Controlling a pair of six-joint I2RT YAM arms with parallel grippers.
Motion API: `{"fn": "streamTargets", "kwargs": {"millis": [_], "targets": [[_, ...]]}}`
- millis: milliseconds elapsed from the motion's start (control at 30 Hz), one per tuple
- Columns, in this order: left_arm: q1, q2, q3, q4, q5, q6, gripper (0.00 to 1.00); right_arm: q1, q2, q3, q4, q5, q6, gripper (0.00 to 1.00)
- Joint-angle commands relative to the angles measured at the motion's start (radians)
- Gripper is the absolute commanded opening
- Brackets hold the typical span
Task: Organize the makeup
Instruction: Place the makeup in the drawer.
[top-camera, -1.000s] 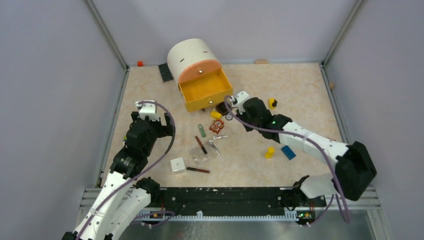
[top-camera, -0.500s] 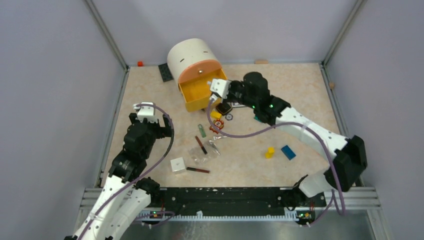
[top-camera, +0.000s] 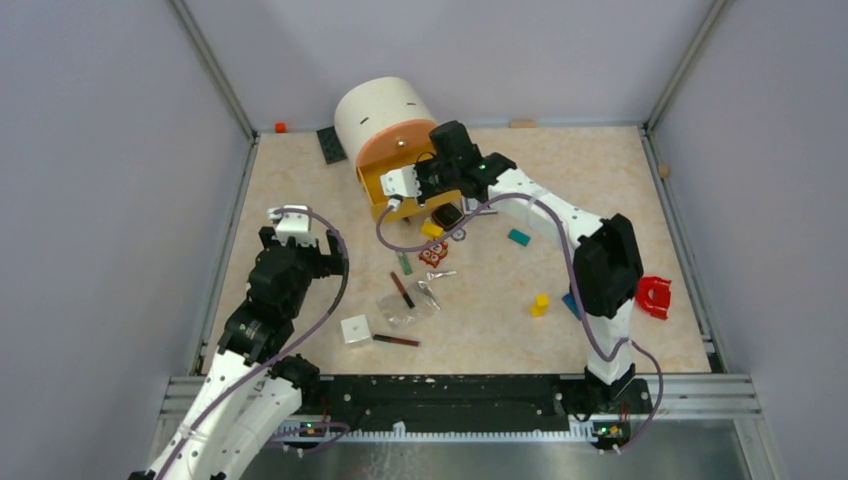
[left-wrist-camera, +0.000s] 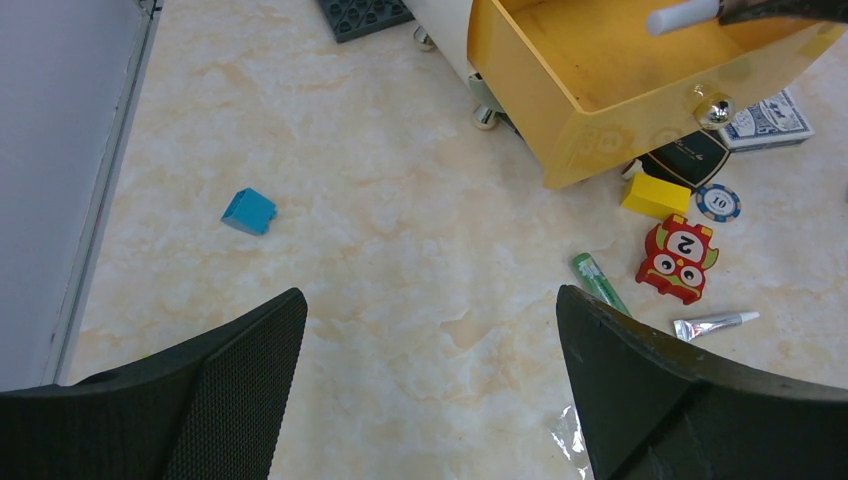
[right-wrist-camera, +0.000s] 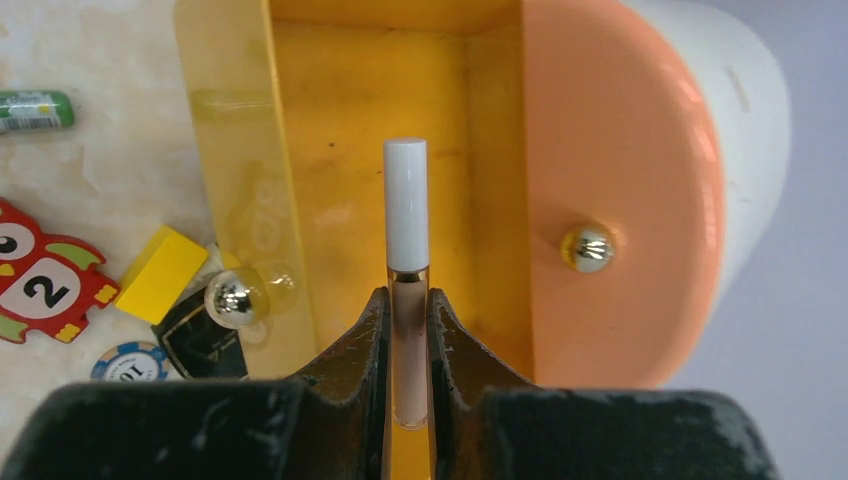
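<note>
My right gripper (right-wrist-camera: 408, 312) is shut on a slim pink makeup tube (right-wrist-camera: 407, 330) with a white cap (right-wrist-camera: 405, 205), held over the open yellow drawer (right-wrist-camera: 340, 150). From above, that gripper (top-camera: 405, 184) covers most of the drawer (top-camera: 371, 186). My left gripper (left-wrist-camera: 430, 300) hangs open over bare table, empty. Loose makeup lies between the arms: a green pencil (left-wrist-camera: 598, 282), a dark-red pencil (top-camera: 402, 290), another dark pencil (top-camera: 397, 341), a silver tube (left-wrist-camera: 715, 323), a clear pouch (top-camera: 408, 305) and a black compact (left-wrist-camera: 685, 158).
The drawer belongs to a white round cabinet (top-camera: 380, 110) with an orange front. Near it lie a red owl toy (left-wrist-camera: 680, 258), a poker chip (left-wrist-camera: 718, 202), a yellow block (left-wrist-camera: 655, 195) and a card deck (left-wrist-camera: 768, 115). A blue block (left-wrist-camera: 249, 211) lies at the left.
My right arm has swung left from the table beside the drawer and now holds the tube over the drawer. The left arm has barely moved.
</note>
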Motion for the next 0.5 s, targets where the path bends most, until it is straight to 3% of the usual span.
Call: {"fn": "streamTargets", "kwargs": {"millis": [0, 467], "targets": [[0.006, -0.01, -0.003, 0.047, -0.013, 0.012, 0.99, -0.01, 0.033, 0.066, -0.018, -0.055, -0.015, 0.04], [0.011, -0.011, -0.007, 0.052, 0.001, 0.013, 0.99, -0.011, -0.012, 0.115, 0.129, -0.036, 0.133, 0.33]]}}
